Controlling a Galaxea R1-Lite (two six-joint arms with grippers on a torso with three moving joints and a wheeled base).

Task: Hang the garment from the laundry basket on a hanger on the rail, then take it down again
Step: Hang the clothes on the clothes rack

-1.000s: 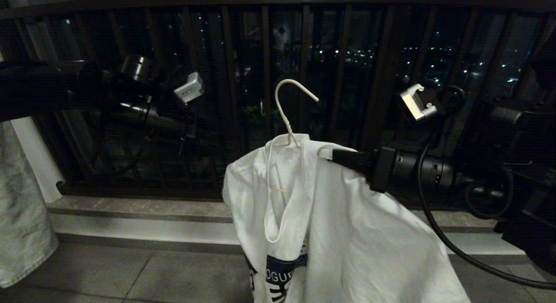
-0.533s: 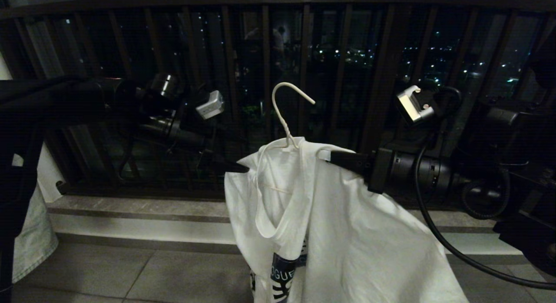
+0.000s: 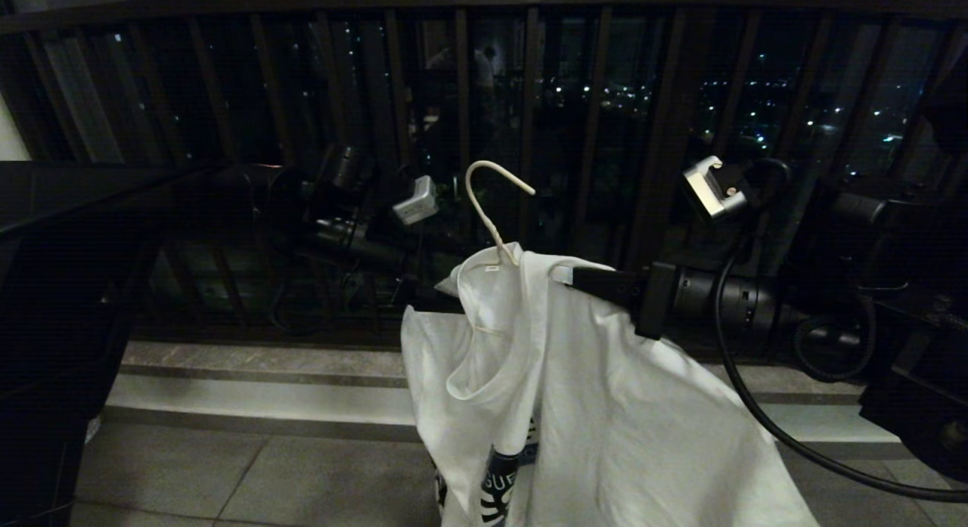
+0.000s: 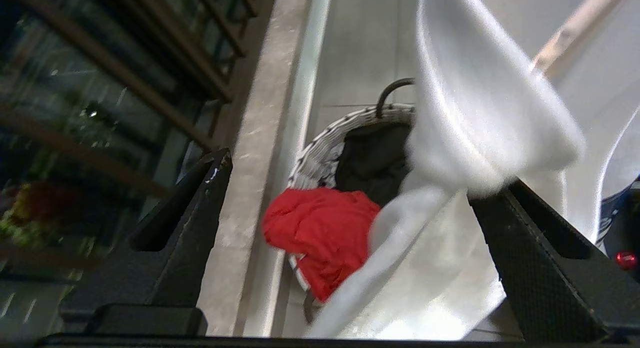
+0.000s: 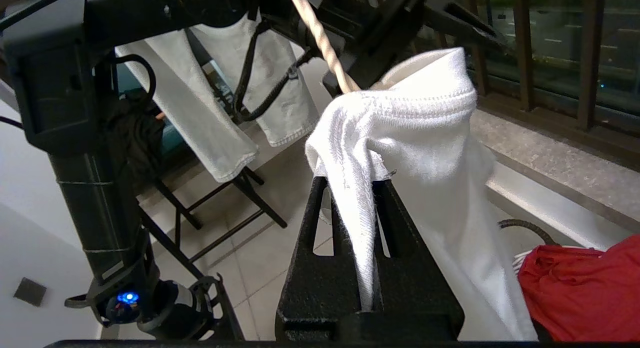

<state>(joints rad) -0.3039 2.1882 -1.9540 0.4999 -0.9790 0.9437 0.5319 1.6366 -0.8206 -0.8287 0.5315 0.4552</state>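
since the t-shirt [image 3: 605,406] is soft, light and limp, it drapes on the hanger [image 3: 491,209]; right end effector [image 3: 563,274] pinches its shoulder fold; left end effector [image 4: 350,238] spread beside the collar; take the hanger by the collar.

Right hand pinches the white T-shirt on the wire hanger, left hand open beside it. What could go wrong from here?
1. Only the right hand grips the T-shirt; the hanger could tip out.
2. The open left hand could snag loose fabric.
3. If dropped, the shirt may miss the laundry basket.
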